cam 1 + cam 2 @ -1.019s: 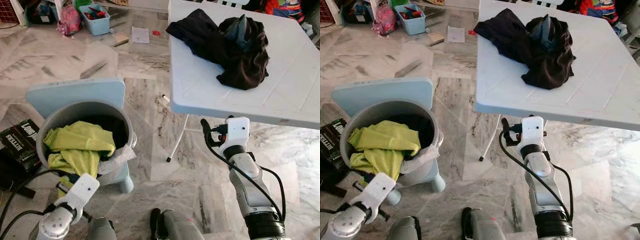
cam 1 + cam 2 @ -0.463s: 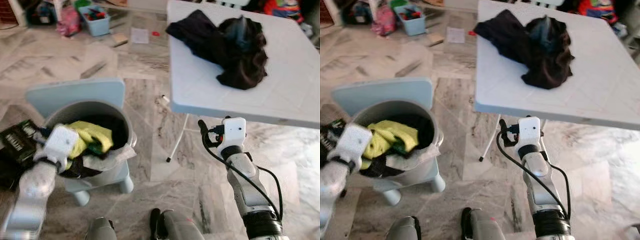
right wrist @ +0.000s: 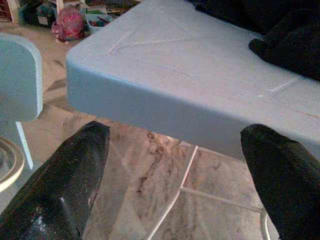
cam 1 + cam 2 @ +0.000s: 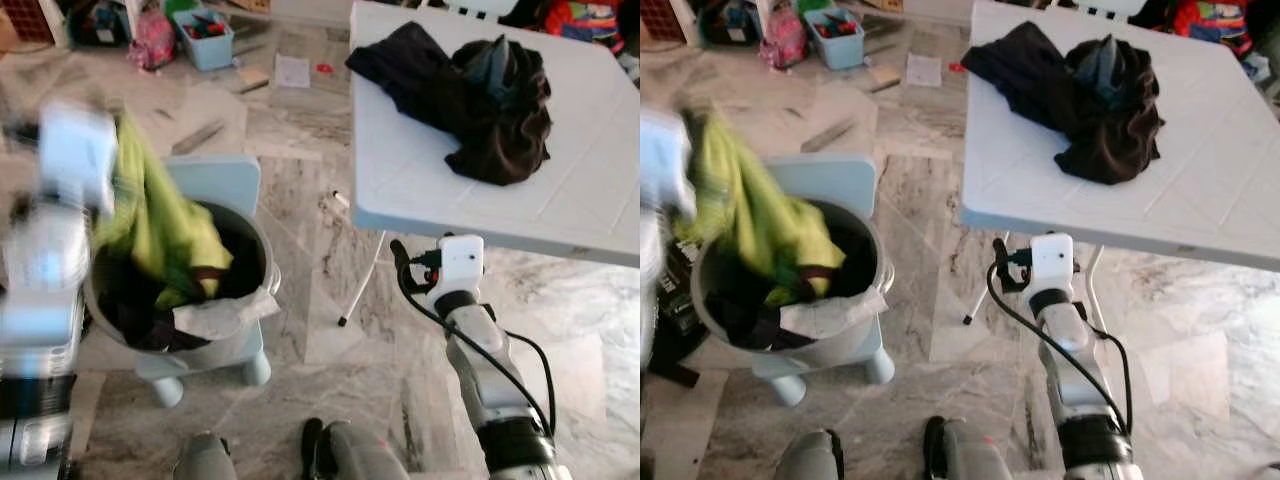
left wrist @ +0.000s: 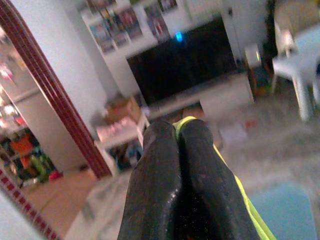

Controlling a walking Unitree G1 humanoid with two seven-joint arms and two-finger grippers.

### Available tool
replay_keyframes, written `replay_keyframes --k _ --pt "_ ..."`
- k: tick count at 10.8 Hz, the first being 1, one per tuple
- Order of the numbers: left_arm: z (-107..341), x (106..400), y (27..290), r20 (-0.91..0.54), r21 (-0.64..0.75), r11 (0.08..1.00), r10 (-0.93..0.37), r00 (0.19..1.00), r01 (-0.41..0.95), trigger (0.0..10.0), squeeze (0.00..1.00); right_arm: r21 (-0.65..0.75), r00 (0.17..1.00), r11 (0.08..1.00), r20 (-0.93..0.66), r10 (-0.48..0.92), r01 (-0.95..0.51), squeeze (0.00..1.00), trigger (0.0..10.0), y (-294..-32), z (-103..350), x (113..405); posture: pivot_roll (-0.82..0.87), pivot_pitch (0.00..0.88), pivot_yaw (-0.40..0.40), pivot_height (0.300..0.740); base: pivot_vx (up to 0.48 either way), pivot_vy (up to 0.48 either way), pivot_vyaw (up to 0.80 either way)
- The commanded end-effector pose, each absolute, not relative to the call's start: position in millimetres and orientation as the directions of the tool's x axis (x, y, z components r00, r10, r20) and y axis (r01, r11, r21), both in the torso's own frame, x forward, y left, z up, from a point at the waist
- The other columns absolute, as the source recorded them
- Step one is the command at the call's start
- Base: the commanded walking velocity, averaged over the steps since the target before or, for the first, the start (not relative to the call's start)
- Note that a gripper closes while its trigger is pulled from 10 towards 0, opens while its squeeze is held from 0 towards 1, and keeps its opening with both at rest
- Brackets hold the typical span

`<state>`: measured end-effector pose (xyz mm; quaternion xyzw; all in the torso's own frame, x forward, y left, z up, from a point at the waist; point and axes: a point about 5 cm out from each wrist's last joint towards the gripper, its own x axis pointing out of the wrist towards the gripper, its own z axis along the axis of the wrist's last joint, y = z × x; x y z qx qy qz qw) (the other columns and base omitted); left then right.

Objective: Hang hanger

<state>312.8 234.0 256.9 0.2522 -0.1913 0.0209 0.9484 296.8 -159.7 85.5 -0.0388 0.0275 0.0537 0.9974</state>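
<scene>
Yellow-green cloth (image 4: 160, 225) hangs limp at nine o'clock in the eye views, lifted long-axis downward from the grey bucket (image 4: 255, 300), likely by the blurred left gripper (image 5: 177, 150), whose wrist view shows fingers clenched on it, while the right gripper (image 3: 175, 165) gapes empty under the white table (image 3: 165, 95).

Left pincer (image 5: 177, 150) raised, clamped; right pincer (image 3: 175, 170) spread.

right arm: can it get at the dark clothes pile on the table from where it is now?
Probably not directly. The right gripper is open but sits below the white table edge, with the dark clothes farther back on top. It would have to rise over the edge first.
</scene>
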Motion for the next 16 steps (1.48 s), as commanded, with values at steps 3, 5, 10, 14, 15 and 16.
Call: replay_keyframes --k 3,5,10,14,15,16 --pt "324.1 323.4 195.7 0.558 0.444 0.893 -0.213 0.802 -0.072 0.0 0.00 -0.070 0.995 0.993 -0.046 0.087 -0.090 0.00 10.0 -158.8 84.8 302.5 0.06 0.072 -0.106 0.740 0.000 0.000 0.00" --pt "370.3 325.6 191.6 0.675 0.397 0.913 -0.225 0.703 -0.090 0.0 0.00 -0.060 0.996 0.995 -0.041 0.080 -0.082 0.00 10.0 -153.6 82.8 306.5 0.08 0.044 -0.090 0.740 0.000 0.000 0.00" --pt "395.0 323.8 200.6 0.720 0.375 0.919 -0.203 0.664 -0.126 0.0 0.00 -0.039 0.997 0.997 -0.023 0.068 -0.069 0.00 10.0 -142.3 81.8 316.8 0.12 0.000 -0.061 0.740 0.000 0.000 0.00" --pt "229.5 284.9 252.1 0.347 0.370 0.906 0.073 0.935 -0.208 0.0 0.00 -0.077 0.996 0.995 -0.054 0.066 -0.070 0.00 10.0 -156.9 71.8 308.6 0.13 0.055 -0.113 0.740 0.000 0.000 0.00" --pt "170.4 255.5 268.9 0.112 0.308 0.920 0.217 0.970 -0.242 0.0 0.00 -0.096 0.996 0.992 -0.055 0.073 -0.078 0.00 10.0 -160.1 73.8 310.9 0.12 0.068 -0.124 0.740 0.000 0.000 0.00" --pt "138.4 237.3 270.7 -0.062 0.283 0.927 0.273 0.960 -0.245 0.0 0.00 -0.101 0.996 0.992 -0.053 0.075 -0.080 0.00 10.0 -161.7 75.1 311.1 0.13 0.076 -0.124 0.740 0.000 0.000 0.00"
